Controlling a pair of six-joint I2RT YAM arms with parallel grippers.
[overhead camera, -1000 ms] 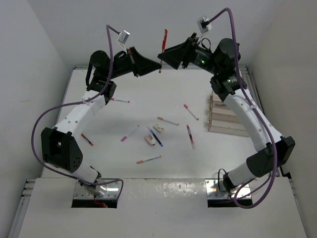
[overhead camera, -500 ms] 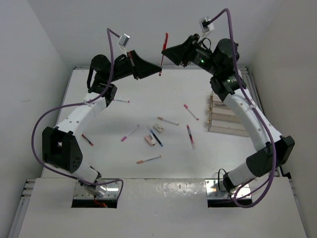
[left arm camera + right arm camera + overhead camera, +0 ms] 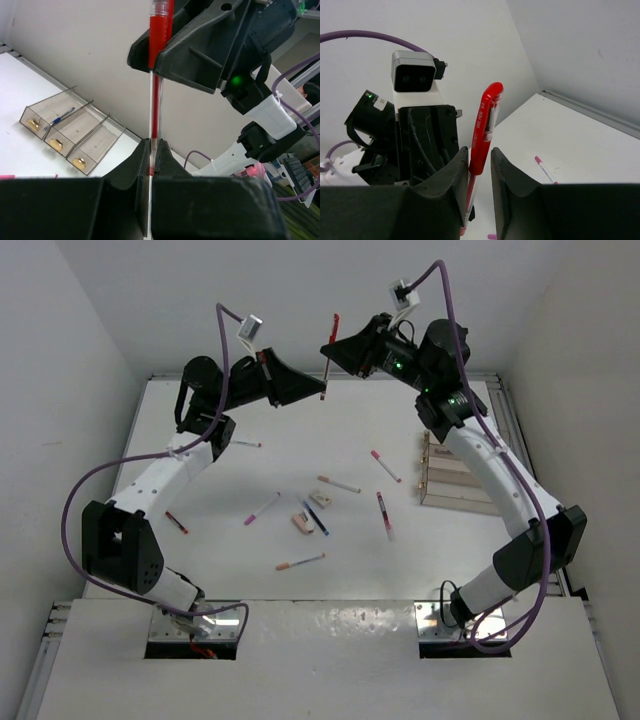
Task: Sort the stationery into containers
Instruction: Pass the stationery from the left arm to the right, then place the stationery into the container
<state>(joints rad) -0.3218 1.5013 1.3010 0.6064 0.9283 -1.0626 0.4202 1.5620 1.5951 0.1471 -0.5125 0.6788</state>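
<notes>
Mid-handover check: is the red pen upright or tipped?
Upright. The pen stands near vertical, the left gripper pinching its lower end, red top between fingers of the right gripper.

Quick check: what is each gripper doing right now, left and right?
Left gripper: closed on the lower end of the red pen.
Right gripper: closing on the same pen's upper part.

Black left gripper (image 3: pixel 321 393) and right gripper (image 3: pixel 329 347) crowd one upright red pen (image 3: pixel 327 370) high over the far edge; the white table (image 3: pixel 300 430) beneath is open. Thin pens (image 3: pixel 339 484) and pale erasers (image 3: pixel 320 498) litter the centre; a clear divided plastic box (image 3: pixel 447 490) blocks the right edge.
</notes>
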